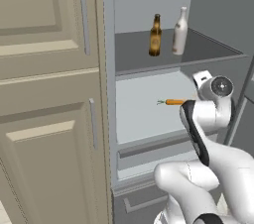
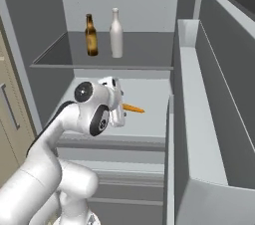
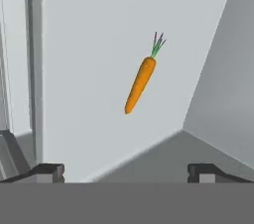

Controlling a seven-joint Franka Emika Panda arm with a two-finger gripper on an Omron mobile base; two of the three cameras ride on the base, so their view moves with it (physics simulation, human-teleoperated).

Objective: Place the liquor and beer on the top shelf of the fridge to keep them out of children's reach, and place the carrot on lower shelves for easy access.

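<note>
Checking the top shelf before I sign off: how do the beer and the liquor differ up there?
The beer is dark amber-brown with a yellowish label; the liquor is pale grey-white and plain. The beer is slimmer and shorter; the liquor is broader and stands slightly taller. In both base views the beer is on the left, the liquor on the right, apart. Both stand upright on the dark top shelf of the fridge.

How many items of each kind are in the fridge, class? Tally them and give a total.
Bottles: 2, the beer and the liquor on the top shelf
Carrots: 1, the carrot on the paler shelf below
Total: 3
</note>
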